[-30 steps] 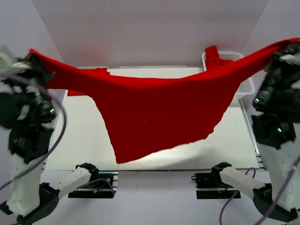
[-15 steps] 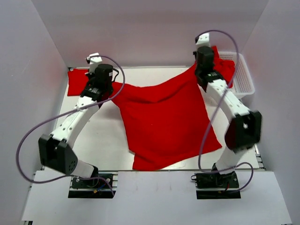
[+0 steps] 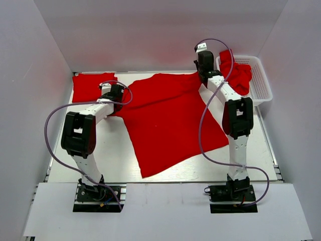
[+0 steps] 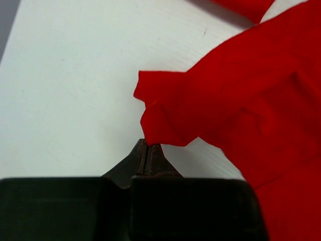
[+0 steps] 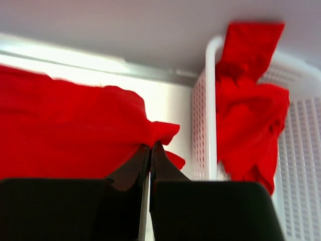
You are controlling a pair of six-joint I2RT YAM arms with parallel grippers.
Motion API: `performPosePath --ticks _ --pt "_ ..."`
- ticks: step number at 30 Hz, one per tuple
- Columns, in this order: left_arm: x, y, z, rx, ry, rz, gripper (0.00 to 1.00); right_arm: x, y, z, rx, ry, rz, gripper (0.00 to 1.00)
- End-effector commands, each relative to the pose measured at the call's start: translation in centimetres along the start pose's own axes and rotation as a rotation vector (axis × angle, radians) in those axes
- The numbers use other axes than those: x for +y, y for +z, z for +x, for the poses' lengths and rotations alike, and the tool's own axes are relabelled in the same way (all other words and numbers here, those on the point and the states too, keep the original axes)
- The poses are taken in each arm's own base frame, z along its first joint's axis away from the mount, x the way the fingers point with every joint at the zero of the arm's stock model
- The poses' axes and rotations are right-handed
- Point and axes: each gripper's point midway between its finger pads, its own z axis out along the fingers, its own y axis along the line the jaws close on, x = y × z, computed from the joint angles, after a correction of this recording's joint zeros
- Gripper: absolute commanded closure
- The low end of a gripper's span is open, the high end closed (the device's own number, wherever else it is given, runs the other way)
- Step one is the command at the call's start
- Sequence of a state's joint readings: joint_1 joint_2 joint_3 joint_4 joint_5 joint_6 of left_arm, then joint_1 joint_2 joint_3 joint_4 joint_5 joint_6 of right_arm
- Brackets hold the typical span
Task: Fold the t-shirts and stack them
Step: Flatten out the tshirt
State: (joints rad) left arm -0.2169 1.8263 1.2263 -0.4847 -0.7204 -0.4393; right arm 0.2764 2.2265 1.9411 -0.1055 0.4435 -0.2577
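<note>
Red cloth that had hung in the air between my two claws a second earlier now lay on the table [image 3: 100,150]. The t-shirt [image 3: 170,120] was spread across the middle, hem toward the near edge and a little skewed. My left claw [image 4: 149,146] was clamped shut on one upper corner toward the far-left side, and my right claw [image 5: 151,146] was pinched on the other by the far edge, just beside the white basket [image 3: 265,84], where another red shirt [image 3: 239,75] lay crumpled. A flat shirt [image 3: 90,85] sat in the far-left corner. The laying-out looked done, so folding seemed next once I let go.
</note>
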Motion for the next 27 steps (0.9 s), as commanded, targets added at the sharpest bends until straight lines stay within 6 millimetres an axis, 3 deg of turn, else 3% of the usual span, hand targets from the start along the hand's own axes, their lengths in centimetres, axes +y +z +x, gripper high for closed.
performPosePath --ticks 1,2,3,4,5,6,7,8,10,11,12,13,15,16,18,21,23,24,25,26,27 --pt "0.0 -0.8 -2.6 -0.034 -0.088 0.023 1.0 0.1 0.6 -3.0 -0.082 0.027 -0.023 1.0" --pt "-0.2 -0.9 -2.6 -0.03 -0.088 0.033 1.0 0.1 0.7 -3.7 -0.098 0.031 -0.023 1.0" --pt "0.1 -0.3 -2.3 -0.02 -0.088 0.022 1.0 0.9 1.8 -2.5 -0.078 0.019 -0.031 1.0" --pt "-0.1 -0.5 -2.8 -0.025 -0.096 0.034 1.0 0.7 1.8 -3.9 -0.109 0.014 -0.022 1.0" --pt "0.3 -0.2 -2.2 0.008 -0.088 0.013 0.94 1.1 3.0 -2.7 -0.089 0.004 -0.021 1.0" --pt "0.2 -0.4 -2.8 -0.002 -0.109 0.018 0.84 1.0 2.8 -3.2 -0.103 -0.003 -0.015 1.0" --pt "0.4 -0.3 -2.1 0.031 -0.088 0.002 0.68 1.3 3.5 -2.8 -0.097 -0.012 -0.012 0.99" --pt "0.7 -0.6 -3.1 0.029 -0.115 -0.002 0.61 1.1 3.9 -3.2 -0.111 -0.017 -0.002 0.94" --pt "1.2 -1.2 -2.5 0.079 -0.086 -0.016 0.42 0.8 4.3 -3.2 -0.11 -0.022 0.023 0.87" --pt "1.2 -1.6 -3.3 0.074 -0.1 -0.014 0.23 0.6 4.3 -3.1 -0.108 -0.025 0.031 0.81" --pt "1.5 -2.2 -3.8 0.072 -0.102 -0.013 0.13 0.4 4.2 -3.0 -0.103 -0.024 0.041 0.63" --pt "1.6 -2.8 -4.3 0.074 -0.098 0.004 0.0 0.3 4.2 -2.8 -0.095 -0.022 0.057 0.51" --pt "2.2 -4.6 -6.2 0.06 -0.114 0.021 0.0 -0.3 3.5 -3.5 -0.102 -0.016 0.069 0.29" --pt "2.4 -5.0 -6.8 0.055 -0.109 0.024 0.0 -0.6 3.0 -3.6 -0.1 -0.012 0.071 0.1" --pt "2.8 -6.9 -9.2 0.006 -0.089 0.053 0.0 -0.9 1.7 -4.4 -0.109 0.017 0.061 0.1" --pt "1.1 -7.6 -12.1 -0.068 -0.06 0.161 0.0 -1.2 -1.6 -7.1 -0.158 0.061 -0.022 0.1" --pt "-2.0 -8.8 -14.1 -0.126 -0.053 0.322 0.0 0.2 -2.8 -5.7 -0.089 0.053 -0.1 0.1" --pt "-3.3 -8.7 -14.4 -0.139 -0.042 0.373 0.0 0.2 -4.8 -6.9 -0.099 0.115 -0.139 0.1" --pt "-5.4 -8.4 -13.8 -0.129 0.019 0.469 0.0 1.5 -5.4 -3.3 0.018 0.103 -0.184 0.1" --pt "-6.7 -8.2 -13.9 -0.138 0.036 0.52 0.0 3.0 -6.4 -2.5 0.043 0.124 -0.268 0.1" --pt "-8.3 -8.0 -14.5 -0.168 0.045 0.576 0.0 2.4 -9.0 -3.6 0.029 0.159 -0.295 0.1"
